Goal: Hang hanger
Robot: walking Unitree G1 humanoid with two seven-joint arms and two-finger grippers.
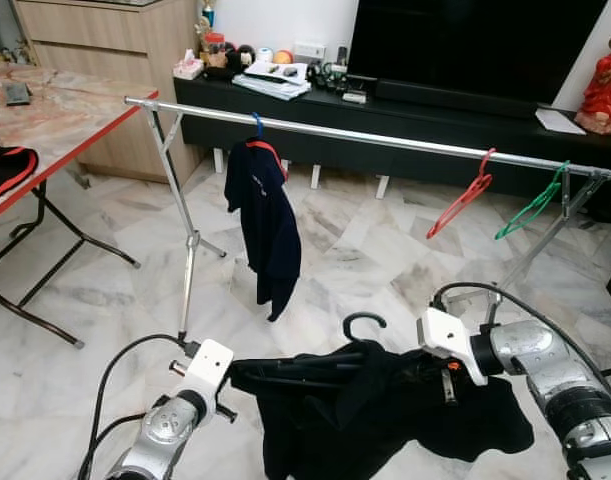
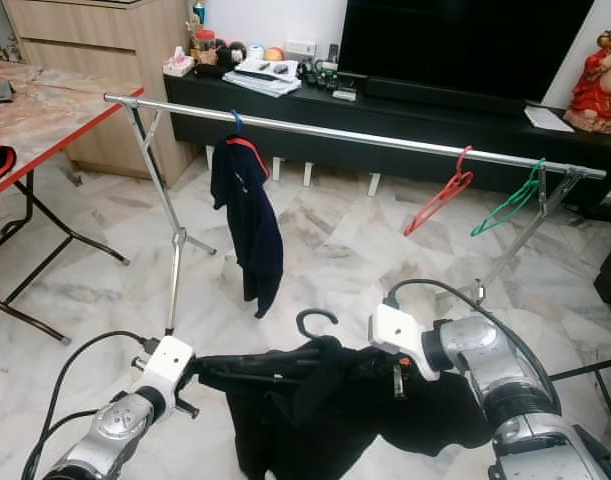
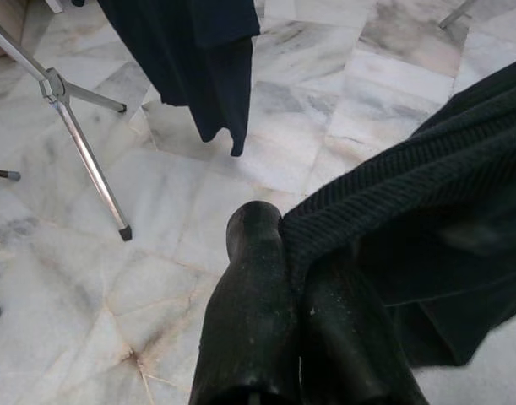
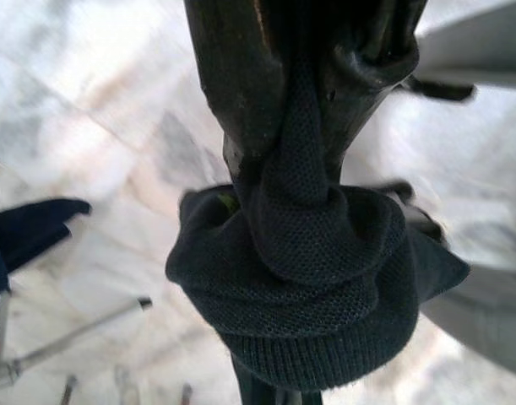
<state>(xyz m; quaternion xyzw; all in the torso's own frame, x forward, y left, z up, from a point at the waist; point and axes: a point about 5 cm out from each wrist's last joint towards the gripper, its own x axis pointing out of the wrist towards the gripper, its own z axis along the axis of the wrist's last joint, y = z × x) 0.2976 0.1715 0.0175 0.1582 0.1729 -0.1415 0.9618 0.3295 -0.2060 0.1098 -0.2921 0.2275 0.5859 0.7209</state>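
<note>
A black knit garment (image 1: pixel 385 415) on a black hanger, its hook (image 1: pixel 365 322) sticking up, hangs low over the floor between my two arms. My left gripper (image 1: pixel 320 372) reaches in from the left and is shut on the garment's edge; its fingers (image 3: pixel 253 278) pinch the cloth (image 3: pixel 426 228). My right gripper (image 1: pixel 403 366) is shut on a bunched fold (image 4: pixel 300 253) on the other side. Ahead runs the silver clothes rail (image 1: pixel 385 138), holding a navy shirt (image 1: pixel 265 220) on a hanger, an empty red hanger (image 1: pixel 463 195) and a green hanger (image 1: pixel 533 205).
The rail's folding legs (image 1: pixel 185 250) stand on the marble floor to my left and right. A red-edged folding table (image 1: pixel 55 130) is at the left. A low black TV console (image 1: pixel 435 115) with clutter runs behind the rail.
</note>
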